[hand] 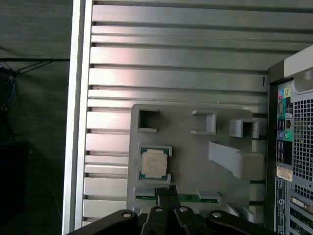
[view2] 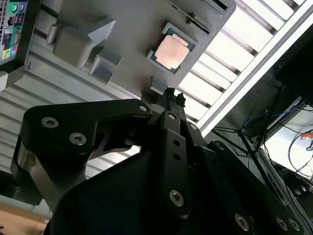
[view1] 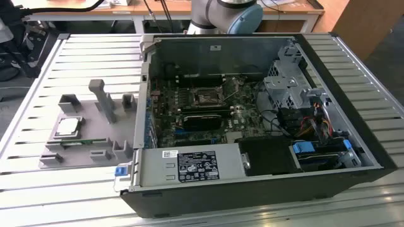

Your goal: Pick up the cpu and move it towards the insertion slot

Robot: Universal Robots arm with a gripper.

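On grey holder | cpu flat, silvery top up | edges along holder's

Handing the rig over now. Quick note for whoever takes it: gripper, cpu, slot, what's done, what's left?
Gripper: shut, empty, above the grey tray.
The cpu lies flat in its tray pocket, untouched, outside the computer case.
The insertion slot is on the board inside the open case.
Done: nothing lifted yet.
Left: the pick-up and the move towards the slot.
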